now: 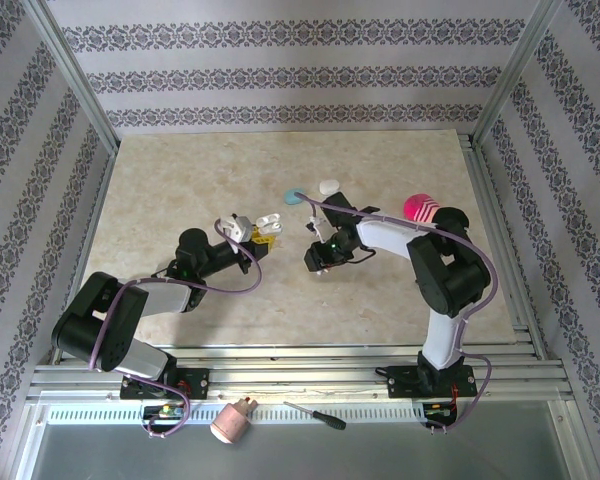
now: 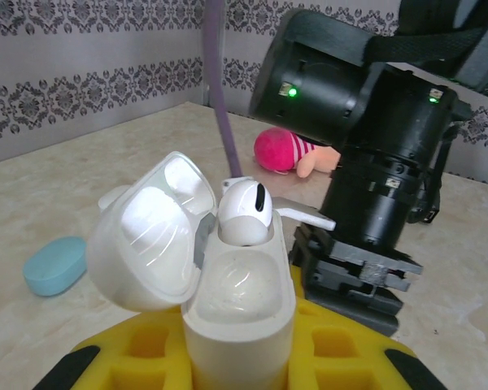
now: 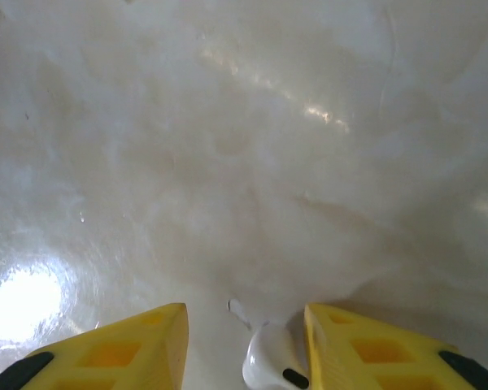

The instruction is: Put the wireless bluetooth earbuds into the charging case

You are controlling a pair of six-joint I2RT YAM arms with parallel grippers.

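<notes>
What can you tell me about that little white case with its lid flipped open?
The charging case is glossy white plastic, rounded like a pebble. It stands upright, clamped between the left arm's yellow fingers. Its hinged lid hangs open to one side, showing two moulded hollows. One white earbud with a dark spot sits in its top.

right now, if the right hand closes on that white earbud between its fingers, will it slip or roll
Probably slippery: the earbud looks glossy and rounded. It may skid or spin, since it lies off-centre in the right hand, nearer one finger.
</notes>
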